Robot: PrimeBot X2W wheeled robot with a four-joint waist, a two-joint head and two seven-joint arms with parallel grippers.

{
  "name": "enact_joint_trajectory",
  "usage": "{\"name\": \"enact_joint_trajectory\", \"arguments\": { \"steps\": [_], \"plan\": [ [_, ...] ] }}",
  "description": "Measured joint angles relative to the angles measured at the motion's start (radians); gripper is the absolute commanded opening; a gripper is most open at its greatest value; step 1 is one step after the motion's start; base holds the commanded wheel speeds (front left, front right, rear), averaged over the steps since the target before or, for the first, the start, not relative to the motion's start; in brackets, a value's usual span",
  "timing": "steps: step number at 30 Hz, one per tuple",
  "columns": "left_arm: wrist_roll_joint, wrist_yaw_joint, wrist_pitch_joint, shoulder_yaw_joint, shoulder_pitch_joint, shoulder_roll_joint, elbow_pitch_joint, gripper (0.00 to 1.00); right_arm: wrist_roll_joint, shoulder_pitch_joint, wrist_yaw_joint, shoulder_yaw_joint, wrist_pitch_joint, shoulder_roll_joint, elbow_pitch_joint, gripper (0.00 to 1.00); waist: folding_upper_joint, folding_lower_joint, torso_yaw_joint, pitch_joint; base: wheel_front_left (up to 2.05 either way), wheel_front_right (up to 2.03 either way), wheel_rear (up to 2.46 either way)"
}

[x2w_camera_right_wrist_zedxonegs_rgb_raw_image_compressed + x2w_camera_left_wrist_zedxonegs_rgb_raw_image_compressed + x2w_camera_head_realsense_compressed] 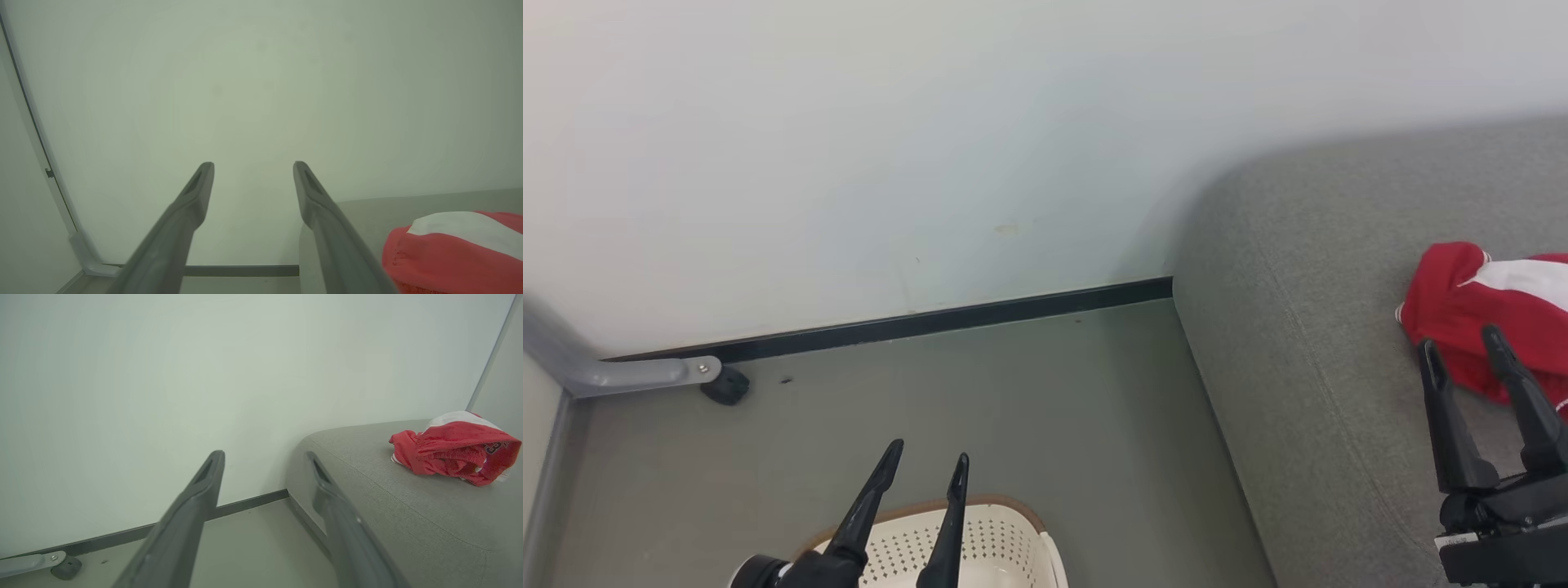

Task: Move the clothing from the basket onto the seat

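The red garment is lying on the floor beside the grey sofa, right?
No. The red garment lies on the grey sofa itself, not on the floor beside it. The head view shows this, and the left wrist view confirms it.

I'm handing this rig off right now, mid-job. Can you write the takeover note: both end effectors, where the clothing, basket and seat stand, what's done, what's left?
Left end effector: open, empty, poised over the far rim of the basket.
Right end effector: open, empty, over the seat beside the clothing; nothing between its fingers.
Things: the clothing, one red piece with a white band, lies crumpled on the grey seat. The basket stands on the floor, left of the seat.
Done: that piece is on the seat.
Left: most of the basket is cut off by the frame, so check inside it and move anything there.
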Motion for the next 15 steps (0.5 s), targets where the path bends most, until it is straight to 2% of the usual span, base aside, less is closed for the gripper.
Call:
{"name": "enact_joint_trajectory", "arguments": {
  "steps": [15],
  "plan": [
    [-0.013,0.083,0.0,0.096,0.06,-0.004,0.009,1.0,-0.042,0.055,-0.001,0.037,-0.085,0.068,0.116,1.0,0.0001,0.0001,0.157,-0.07,0.0,0.0,0.0]
  ]
}}
